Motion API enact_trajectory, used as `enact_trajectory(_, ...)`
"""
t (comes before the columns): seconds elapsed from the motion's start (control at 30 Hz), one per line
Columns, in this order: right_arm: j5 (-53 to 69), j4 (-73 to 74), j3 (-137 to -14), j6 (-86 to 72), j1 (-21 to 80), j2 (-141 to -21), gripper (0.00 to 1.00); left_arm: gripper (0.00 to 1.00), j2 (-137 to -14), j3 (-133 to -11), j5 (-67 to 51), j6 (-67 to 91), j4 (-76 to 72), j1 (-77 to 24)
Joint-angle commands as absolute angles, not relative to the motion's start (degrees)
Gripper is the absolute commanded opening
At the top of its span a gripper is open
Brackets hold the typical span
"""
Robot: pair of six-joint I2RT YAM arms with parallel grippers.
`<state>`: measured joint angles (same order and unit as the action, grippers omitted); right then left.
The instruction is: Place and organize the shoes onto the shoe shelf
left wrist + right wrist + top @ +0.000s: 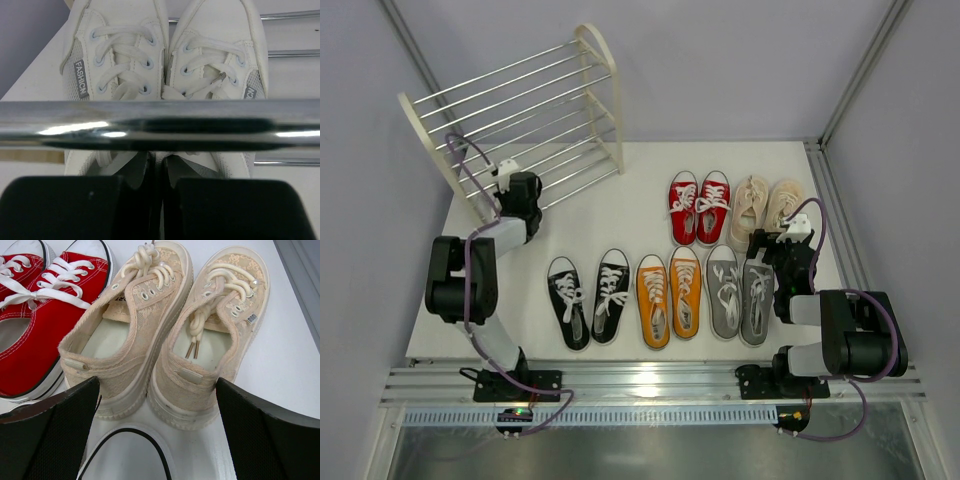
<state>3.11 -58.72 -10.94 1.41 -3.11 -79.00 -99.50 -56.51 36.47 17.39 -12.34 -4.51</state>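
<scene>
The shoe shelf (520, 110) stands at the back left, leaning back. My left gripper (520, 190) is at its lower rods. In the left wrist view it (162, 200) is shut on the touching inner heel walls of the white pair (165, 65), which lies over the rods behind a silver rod (160, 125). The white pair is hidden in the top view. My right gripper (775, 245) is open and empty over the grey pair's toes (125, 455), its jaws straddling the heels of the beige pair (165, 335). The red pair (35, 315) lies to their left.
On the table stand the black pair (588, 300), orange pair (669, 295) and grey pair (740, 295) in the near row, with the red pair (698, 207) and beige pair (766, 205) behind them. Grey walls enclose the table.
</scene>
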Motion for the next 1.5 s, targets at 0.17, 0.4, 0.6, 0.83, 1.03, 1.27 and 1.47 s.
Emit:
enact_trajectory(0.17, 3.34, -63.72, -11.95, 1.05, -3.08, -78.22, 0.97, 0.0, -100.81, -61.61, 35.25, 19.16, -25.31, -0.27)
enact_trajectory(0.4, 3.25, -63.63, -11.95, 0.97, -2.99, -78.22, 0.97, 0.07, -100.63, -61.61, 35.77, 17.23, -26.72, -0.26)
enact_trajectory(0.6, 3.25, -63.55, -11.95, 0.97, -2.99, -78.31, 0.97, 0.58, -100.9, -62.23, 34.89, 18.63, -24.26, -0.26)
enact_trajectory(0.83, 3.25, -63.55, -11.95, 0.97, -2.99, -78.22, 0.97, 0.69, -97.12, -62.49, 35.5, 19.6, -18.9, -2.28)
enact_trajectory(1.03, 3.25, -63.63, -11.95, 1.05, -3.08, -78.22, 0.97, 0.78, -93.35, -61.87, 39.72, 19.07, -12.67, -7.64)
enact_trajectory(1.27, 3.25, -63.63, -11.95, 0.97, -3.08, -78.22, 0.97, 0.79, -87.02, -61.35, 40.79, 23.64, -3.09, -14.92)
enact_trajectory(1.47, 3.25, -63.63, -11.95, 0.97, -2.99, -78.22, 0.97, 0.8, -81.05, -63.81, 37.01, 33.73, 19.19, -25.29)
